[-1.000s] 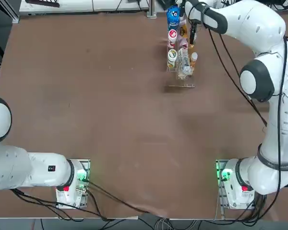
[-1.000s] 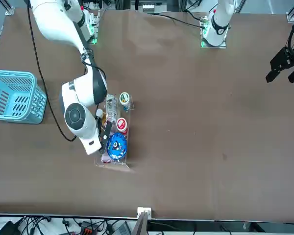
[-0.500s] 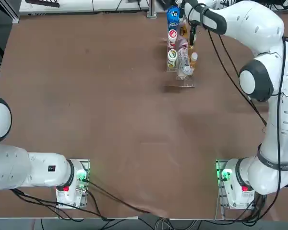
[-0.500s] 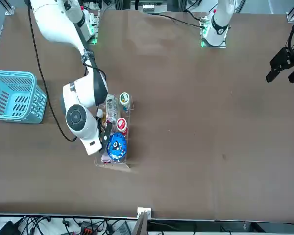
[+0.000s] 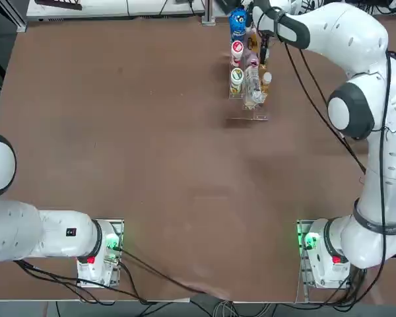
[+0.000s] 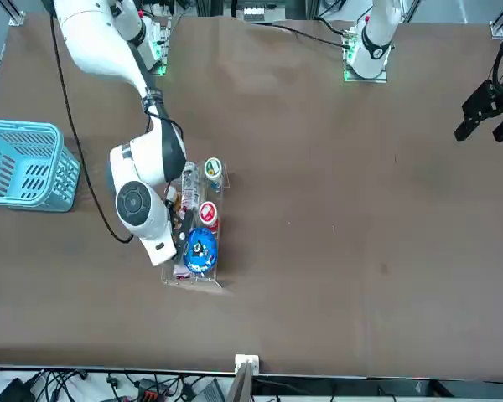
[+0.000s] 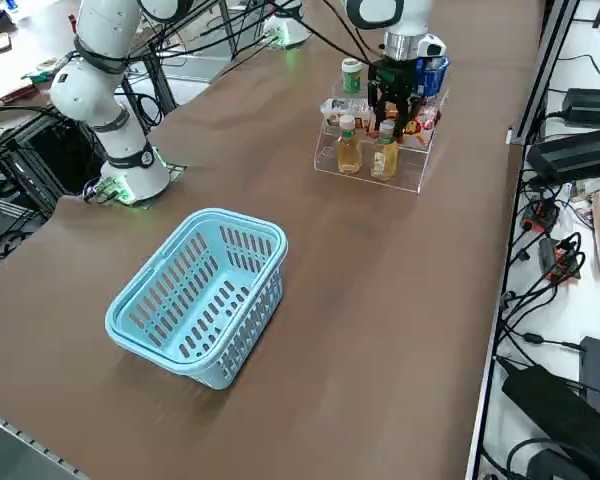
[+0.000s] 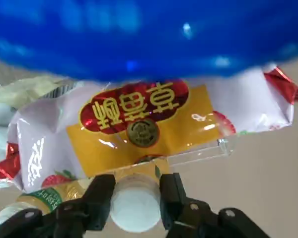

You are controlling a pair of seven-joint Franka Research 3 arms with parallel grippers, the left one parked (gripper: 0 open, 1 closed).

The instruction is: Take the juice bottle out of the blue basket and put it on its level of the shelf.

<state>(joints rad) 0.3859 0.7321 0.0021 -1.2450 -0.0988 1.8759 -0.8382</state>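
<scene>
Wrist view: right gripper (image 8: 135, 196) clamped on juice bottle (image 8: 134, 204) cap, upright over the shelf (image 7: 372, 170) low tier beside its twin, likely about to seat it

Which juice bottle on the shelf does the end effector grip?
The juice bottle farther from the robot; the right end effector clamps its white cap.

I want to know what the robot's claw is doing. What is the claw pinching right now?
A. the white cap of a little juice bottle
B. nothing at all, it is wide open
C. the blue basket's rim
A. In the wrist view the right gripper has its two fingers closed on the white cap of the juice bottle at the shelf; the blue basket sits apart, empty.
</scene>
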